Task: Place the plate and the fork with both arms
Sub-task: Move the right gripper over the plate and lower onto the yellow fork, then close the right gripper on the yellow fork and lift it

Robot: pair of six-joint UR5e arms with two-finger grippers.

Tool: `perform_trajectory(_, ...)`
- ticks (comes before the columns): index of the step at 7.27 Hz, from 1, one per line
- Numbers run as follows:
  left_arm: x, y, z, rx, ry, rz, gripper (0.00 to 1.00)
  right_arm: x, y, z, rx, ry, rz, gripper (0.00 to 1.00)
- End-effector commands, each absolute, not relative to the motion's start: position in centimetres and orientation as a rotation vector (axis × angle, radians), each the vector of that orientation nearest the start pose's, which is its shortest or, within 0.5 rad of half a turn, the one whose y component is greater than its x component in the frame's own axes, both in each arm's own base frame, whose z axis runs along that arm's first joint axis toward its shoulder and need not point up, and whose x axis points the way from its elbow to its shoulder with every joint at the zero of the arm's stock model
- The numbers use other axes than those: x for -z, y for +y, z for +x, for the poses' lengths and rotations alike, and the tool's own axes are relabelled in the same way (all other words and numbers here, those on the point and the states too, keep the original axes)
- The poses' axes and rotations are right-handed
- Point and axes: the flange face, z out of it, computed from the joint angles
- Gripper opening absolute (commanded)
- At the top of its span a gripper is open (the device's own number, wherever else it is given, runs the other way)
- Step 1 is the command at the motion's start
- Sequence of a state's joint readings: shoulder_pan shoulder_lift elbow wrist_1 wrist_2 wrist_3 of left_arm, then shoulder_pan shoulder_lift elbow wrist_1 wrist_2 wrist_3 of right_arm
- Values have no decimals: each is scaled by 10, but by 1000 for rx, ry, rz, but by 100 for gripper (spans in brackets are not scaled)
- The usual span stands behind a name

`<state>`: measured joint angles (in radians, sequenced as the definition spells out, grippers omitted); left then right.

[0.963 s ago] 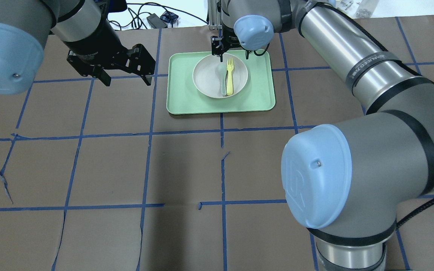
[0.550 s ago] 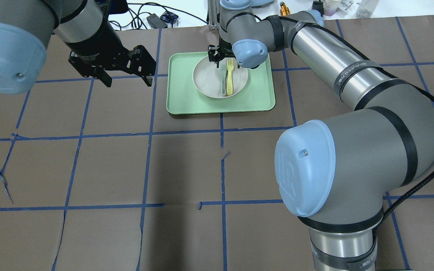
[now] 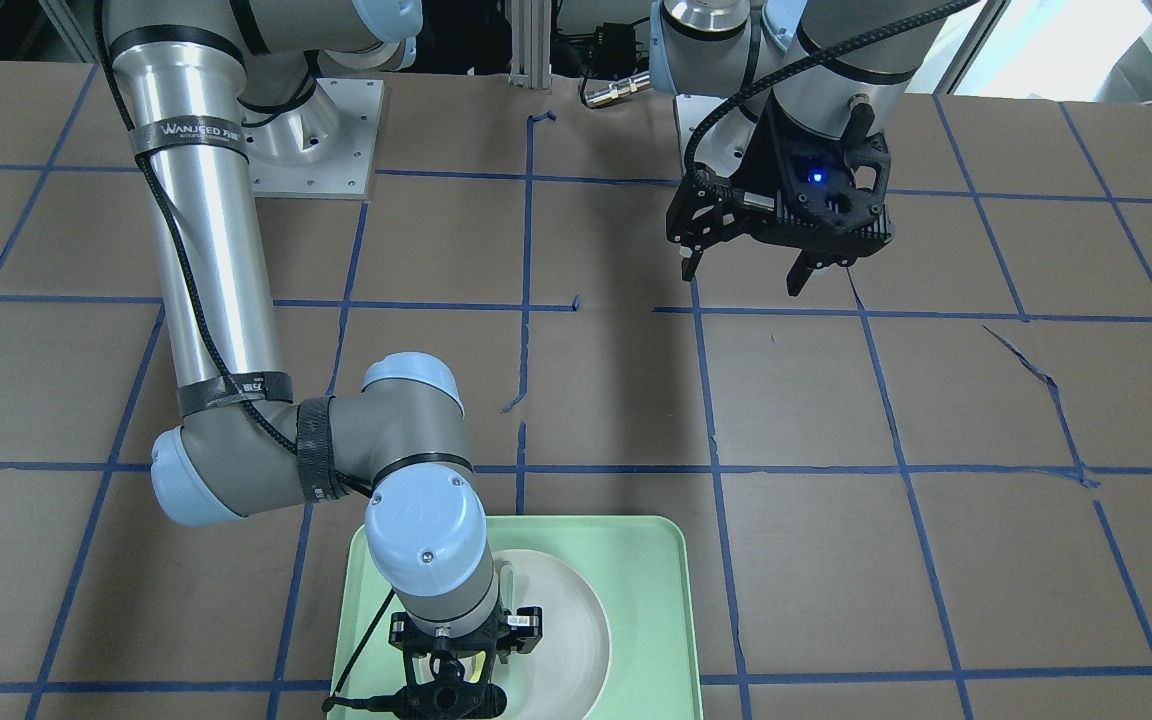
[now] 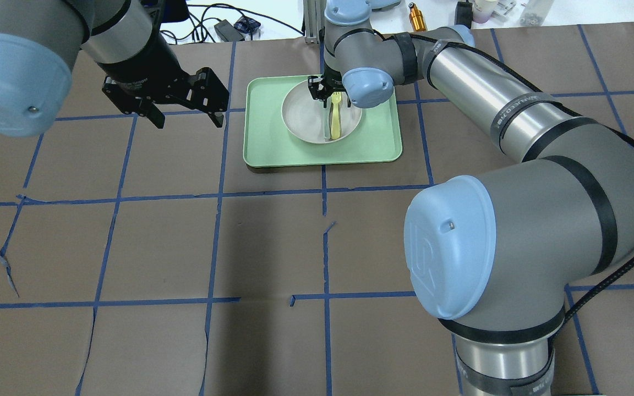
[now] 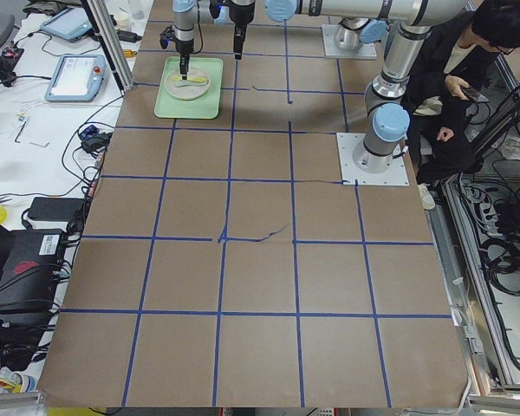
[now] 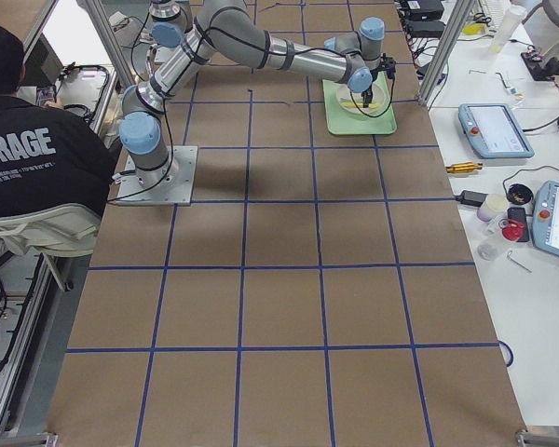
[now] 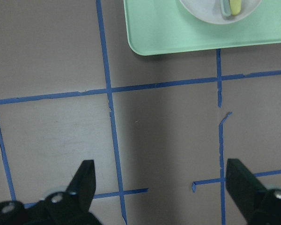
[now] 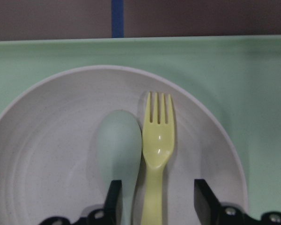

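The slim pale-yellow plastic fork (image 8: pixel 157 140) lies in the round, speckled off-white plate (image 8: pixel 47 154), with a smooth grey-green spoon (image 8: pixel 119 145) just beside it at 9 o'clock. The black right fingers (image 8: pixel 113 197) stand spread to either side of the fork's handle, gripping nothing. At 9 o'clock from the rectangular mint-green tray (image 4: pixel 377 137) that carries the plate, the left fingers (image 4: pixel 156 117) hang wide open and empty over the brown, blue-taped desk (image 4: pixel 185 247).
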<state>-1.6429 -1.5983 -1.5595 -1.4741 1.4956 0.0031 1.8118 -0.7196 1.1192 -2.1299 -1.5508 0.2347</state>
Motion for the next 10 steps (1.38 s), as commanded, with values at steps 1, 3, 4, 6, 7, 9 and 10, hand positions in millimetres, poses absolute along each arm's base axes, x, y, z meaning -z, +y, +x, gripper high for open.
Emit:
perform_trajectory(1, -490, -499, -177, 124, 3215, 126, 100, -203, -726, 315, 186, 3090, -18, 43)
perform_trajectory(3, -489, -498, -177, 122, 3216, 126, 100, -205, -730, 315, 200, 3084, -14, 43)
perform_trajectory(4, -489, -498, -177, 124, 3216, 126, 100, -208, -731, 317, 210, 3077, -15, 43)
perform_trajectory(6, -490, -497, -177, 127, 3216, 126, 100, -196, -730, 317, 186, 3074, -6, 43)
perform_trajectory(7, -488, -499, -177, 119, 3218, 126, 100, -195, -730, 317, 187, 3077, -5, 43)
perform_trajectory(9, -489, -498, -177, 127, 3216, 126, 100, -195, -731, 318, 188, 3073, -6, 43)
perform_trajectory(10, -489, -498, -177, 129, 3216, 126, 100, -189, -731, 318, 177, 3076, -3, 43)
